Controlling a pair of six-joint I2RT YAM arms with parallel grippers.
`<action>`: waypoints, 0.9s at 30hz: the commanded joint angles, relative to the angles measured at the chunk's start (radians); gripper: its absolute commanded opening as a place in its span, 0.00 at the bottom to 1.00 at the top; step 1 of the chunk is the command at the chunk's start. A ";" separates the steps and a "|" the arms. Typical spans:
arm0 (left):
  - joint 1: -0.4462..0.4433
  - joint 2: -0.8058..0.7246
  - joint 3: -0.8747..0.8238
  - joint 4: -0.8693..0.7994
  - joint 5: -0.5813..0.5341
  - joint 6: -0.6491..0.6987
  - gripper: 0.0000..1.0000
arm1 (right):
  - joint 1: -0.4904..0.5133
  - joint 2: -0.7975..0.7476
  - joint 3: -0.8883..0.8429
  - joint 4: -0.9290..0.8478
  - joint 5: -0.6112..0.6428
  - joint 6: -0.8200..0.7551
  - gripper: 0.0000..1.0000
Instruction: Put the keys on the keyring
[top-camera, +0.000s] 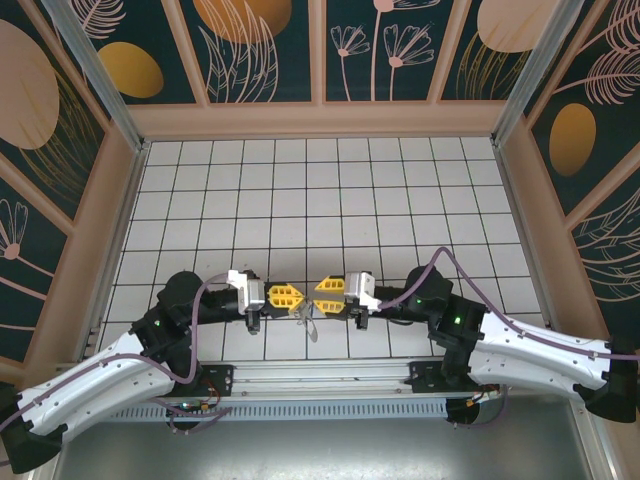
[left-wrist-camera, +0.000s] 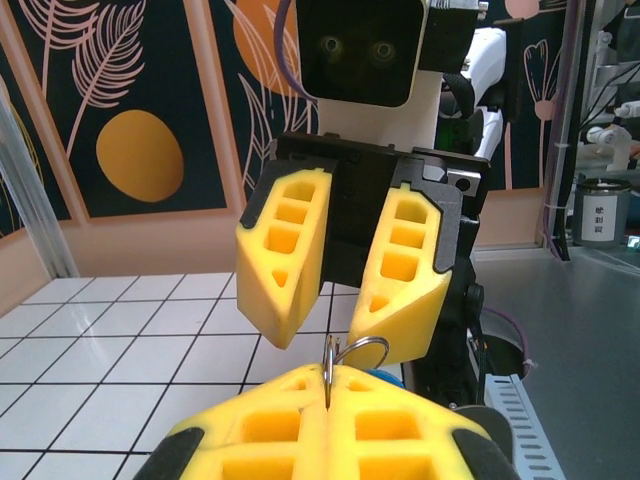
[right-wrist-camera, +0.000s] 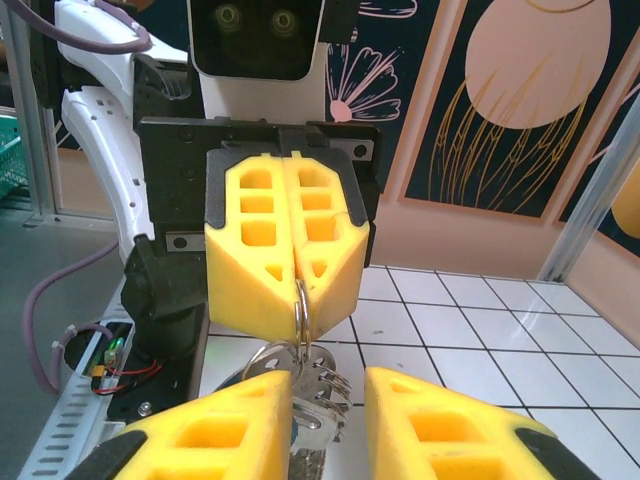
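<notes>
My left gripper is shut on the keyring, a thin metal ring standing edge-on out of its yellow fingertips. In the right wrist view the keyring hangs from those closed fingertips. A bunch of silver keys and small rings dangles below it. A bit of the key's blue head peeks out behind my left fingers. My right gripper is open, facing the left one, its fingers on either side of the hanging keys.
The white tiled floor stretches away behind both grippers, walled by patterned panels. The metal base rail and the arm bases lie at the near edge, just below the grippers.
</notes>
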 joint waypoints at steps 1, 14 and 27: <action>-0.004 -0.005 -0.006 0.074 0.022 -0.021 0.00 | 0.009 0.008 0.037 -0.001 -0.022 0.028 0.25; -0.004 0.002 0.014 0.037 0.012 -0.006 0.00 | 0.008 0.057 0.027 0.068 -0.059 0.005 0.23; -0.004 0.012 0.015 0.037 0.015 -0.014 0.00 | 0.006 0.087 0.041 0.077 -0.021 -0.017 0.00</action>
